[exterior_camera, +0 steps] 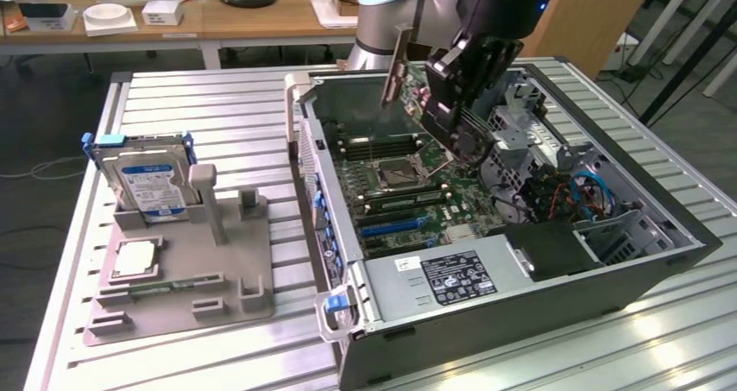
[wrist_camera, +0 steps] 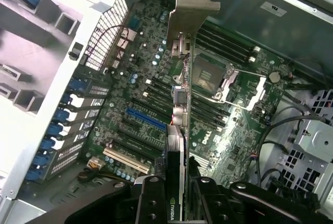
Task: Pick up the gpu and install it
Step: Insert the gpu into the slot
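Note:
The gpu (exterior_camera: 406,73), a thin dark card with a pale metal bracket, hangs tilted over the open computer case (exterior_camera: 679,253). My gripper (exterior_camera: 458,106) holds it from above. In the wrist view the gpu (wrist_camera: 177,130) appears edge-on with its bracket (wrist_camera: 195,5) at the far end, and my gripper (wrist_camera: 178,195) holds the near end between black fingers (wrist_camera: 151,200). Below it lies the motherboard (wrist_camera: 229,146) with a blue expansion slot (wrist_camera: 146,120), several black slots and the empty processor socket (wrist_camera: 208,76). The card is above the board, apart from the slots.
A grey parts fixture (exterior_camera: 248,274) on the slatted metal table holds an upright hard drive (exterior_camera: 147,182) and a processor chip (exterior_camera: 135,257). Inside the case are a power supply (exterior_camera: 455,274), drive cages (exterior_camera: 541,141) and blue cables (exterior_camera: 593,188). Desks stand behind.

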Robot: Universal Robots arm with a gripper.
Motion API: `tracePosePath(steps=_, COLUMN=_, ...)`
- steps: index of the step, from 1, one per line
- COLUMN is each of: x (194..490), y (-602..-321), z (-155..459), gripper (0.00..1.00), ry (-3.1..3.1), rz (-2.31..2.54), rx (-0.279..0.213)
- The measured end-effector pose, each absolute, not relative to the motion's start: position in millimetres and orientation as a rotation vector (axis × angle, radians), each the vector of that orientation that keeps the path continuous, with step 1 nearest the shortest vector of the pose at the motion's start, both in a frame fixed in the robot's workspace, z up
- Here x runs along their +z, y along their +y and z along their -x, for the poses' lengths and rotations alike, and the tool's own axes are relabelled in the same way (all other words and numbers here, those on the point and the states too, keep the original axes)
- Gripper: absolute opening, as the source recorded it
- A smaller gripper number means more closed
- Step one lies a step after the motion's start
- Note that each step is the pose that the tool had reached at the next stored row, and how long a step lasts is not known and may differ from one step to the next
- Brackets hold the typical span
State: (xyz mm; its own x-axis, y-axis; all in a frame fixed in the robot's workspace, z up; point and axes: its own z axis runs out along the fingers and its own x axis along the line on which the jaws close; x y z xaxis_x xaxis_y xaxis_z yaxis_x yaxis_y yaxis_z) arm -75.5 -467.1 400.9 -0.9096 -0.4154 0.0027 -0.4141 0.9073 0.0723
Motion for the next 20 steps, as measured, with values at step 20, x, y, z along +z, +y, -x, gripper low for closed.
tracePosePath(steps=20, x=400.9, y=-467.1, z=72.9, gripper=0.26, ry=-3.017, rz=-0.791, rx=-0.108)
